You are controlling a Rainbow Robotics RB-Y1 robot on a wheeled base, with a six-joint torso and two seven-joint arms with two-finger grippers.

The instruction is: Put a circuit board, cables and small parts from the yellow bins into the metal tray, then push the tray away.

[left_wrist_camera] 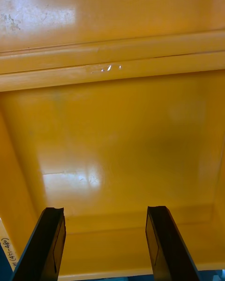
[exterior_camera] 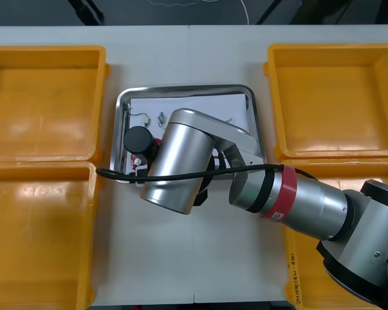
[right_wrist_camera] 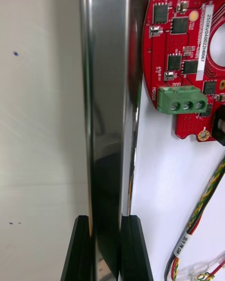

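Roughly, from the left: two yellow bins (exterior_camera: 45, 110) on that side, both bare inside. The left gripper (left_wrist_camera: 105, 210) hangs over one of them, fingers spread wide with nothing between, well apart from the work. At table centre is the metal tray (exterior_camera: 181, 89), white inside, holding the circuit board (right_wrist_camera: 180, 51), a red and yellow cable (right_wrist_camera: 201, 206) and small metal parts (exterior_camera: 160, 118) toward its far side. The right arm (exterior_camera: 297, 200) reaches in from the right over the tray's near left part; which rim it meets is hidden beneath it. The right gripper (right_wrist_camera: 107, 218) pinches the tray's raised rim, one finger on the table side, one inside, metal clamped between. The rim's long axis runs straight out ahead of the fingers; the board lies just inside it, the cable nearer the fingers. Judgement: loading looks done, and the push is the step in hand. The tray's body sits wholly to the board side of the grip, but the hold is near the middle of the rim and a shove toward the far table edge should push the tray about straight. Only the right arm is placed for it. Right-hand bins (exterior_camera: 336, 97) close the row, the far one bare
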